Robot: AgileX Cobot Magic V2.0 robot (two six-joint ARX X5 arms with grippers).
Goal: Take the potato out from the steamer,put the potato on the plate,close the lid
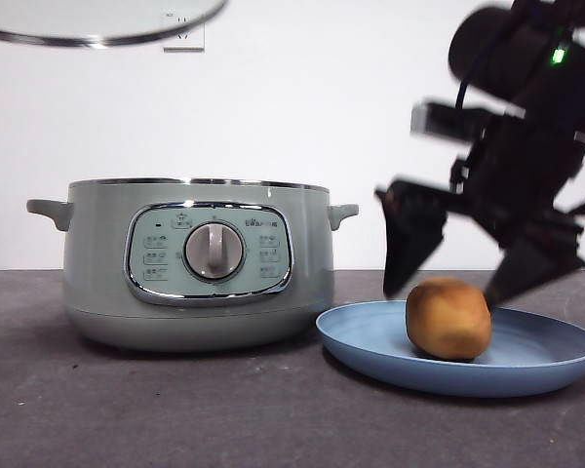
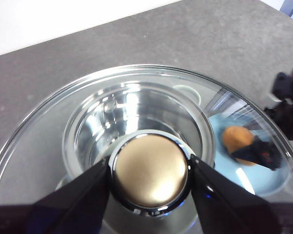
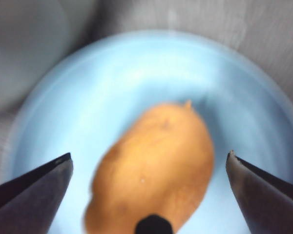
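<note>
Potato [image 1: 448,318]: lies on the light-blue plate [image 1: 370,346], beside the steamer [image 1: 197,268]. Right gripper [image 1: 473,278]: jaws spread wide, empty, just above the potato. Glass lid [image 1: 97,24]: hangs high over the open steamer, left gripper [image 2: 149,178] clamped on its knob [image 2: 150,170]. Next move, by my reckoning: lid goes across to the right and down onto the rim, levelling out on the way.

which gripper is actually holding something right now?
The left gripper: its jaws clamp the knob of the lid, held high above the steamer. The right gripper is open, straddling the potato on the plate without gripping it.
</note>
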